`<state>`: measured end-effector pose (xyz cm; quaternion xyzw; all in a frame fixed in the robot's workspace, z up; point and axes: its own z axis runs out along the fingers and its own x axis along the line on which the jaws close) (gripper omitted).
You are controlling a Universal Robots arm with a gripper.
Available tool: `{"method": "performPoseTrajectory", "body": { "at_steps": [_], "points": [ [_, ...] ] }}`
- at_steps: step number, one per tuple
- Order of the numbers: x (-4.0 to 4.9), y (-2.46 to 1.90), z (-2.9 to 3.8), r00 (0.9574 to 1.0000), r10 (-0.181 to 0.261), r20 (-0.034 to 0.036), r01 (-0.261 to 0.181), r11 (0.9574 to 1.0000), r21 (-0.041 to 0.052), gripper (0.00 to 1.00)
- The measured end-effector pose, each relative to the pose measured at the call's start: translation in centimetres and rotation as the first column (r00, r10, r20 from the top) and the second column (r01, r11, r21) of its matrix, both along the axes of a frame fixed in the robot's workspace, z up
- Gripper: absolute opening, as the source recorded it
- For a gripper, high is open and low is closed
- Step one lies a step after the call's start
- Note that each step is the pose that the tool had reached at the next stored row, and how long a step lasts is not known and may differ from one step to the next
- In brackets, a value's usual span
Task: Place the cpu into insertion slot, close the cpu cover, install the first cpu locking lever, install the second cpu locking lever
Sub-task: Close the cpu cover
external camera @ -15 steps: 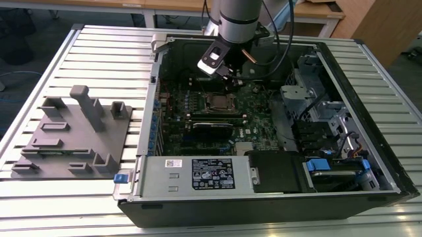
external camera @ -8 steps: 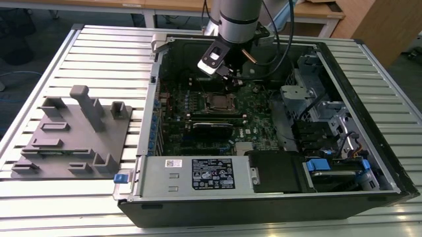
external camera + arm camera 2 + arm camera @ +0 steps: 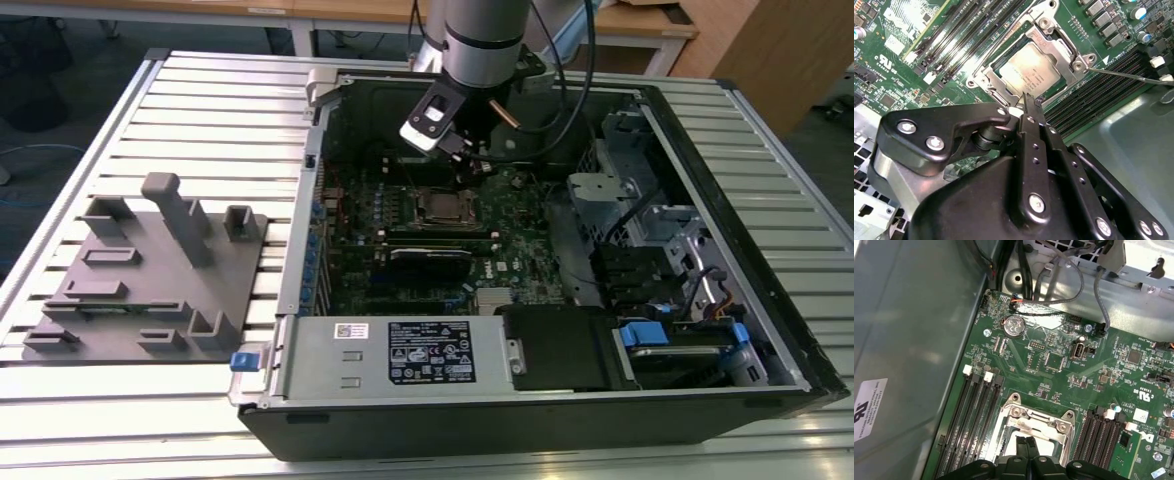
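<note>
- Looking into the open case [image 3: 534, 425] on the slatted surface [image 3: 200, 90], I see the arm hanging over the green board [image 3: 521, 235], right above the slot [image 3: 441, 207].
- The first two steps look done. The cover [image 3: 1063, 57] lies flat on the slot, and the cpu [image 3: 1031, 70] sits under it, showing through its window.
- The levers seem to be what is left. One thin rod [image 3: 1134, 76] juts out sideways from a corner of the slot and looks unlatched to me; the other lever I cannot make out.
- The gripper [image 3: 1026, 102] is pinched narrow, with nothing between its fingers. Its tip is at the cover's edge, just beside the cpu and apart from the rod. I cannot tell whether it touches the metal.
</note>
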<state>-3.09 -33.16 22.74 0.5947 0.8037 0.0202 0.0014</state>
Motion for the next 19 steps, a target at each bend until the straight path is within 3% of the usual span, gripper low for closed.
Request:
{"method": "performPoseTrajectory", "body": {
  "at_steps": [6, 19],
  "points": [
    [0.0, 0.0, 0.0, 0.9994, 0.034, 0.0, -0.034, 0.9994, 0.0, 0.1],
    [0.0, 0.0, 0.0, 0.9991, 0.043, 0.0, -0.043, 0.9991, 0.0, 0.1]
  ]
}}
